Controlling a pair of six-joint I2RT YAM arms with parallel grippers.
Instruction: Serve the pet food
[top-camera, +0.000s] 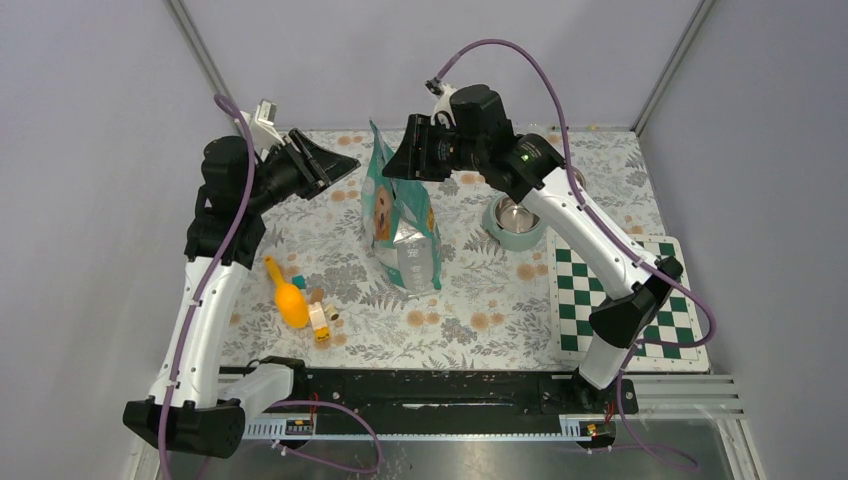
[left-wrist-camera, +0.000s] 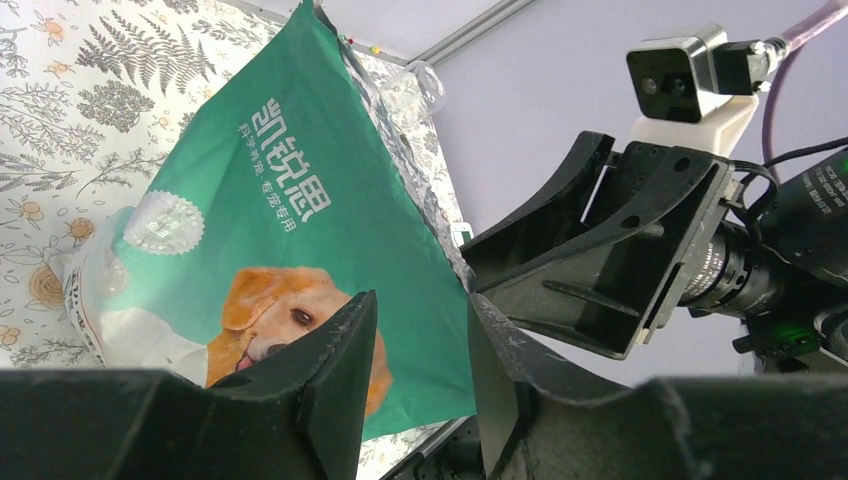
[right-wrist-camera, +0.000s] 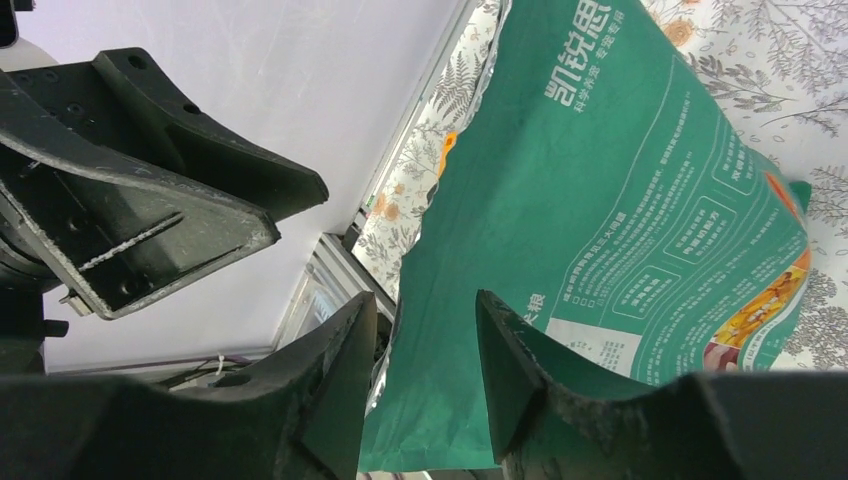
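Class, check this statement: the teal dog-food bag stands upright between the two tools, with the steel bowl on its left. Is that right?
Not quite. The top external view shows the steel bowl on the right of the teal dog-food bag, not its left. The rest holds: the bag stands upright between the left tool and the right tool.

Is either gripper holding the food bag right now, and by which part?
Nothing is held. The left gripper and right gripper are both open, flanking the top of the bag.
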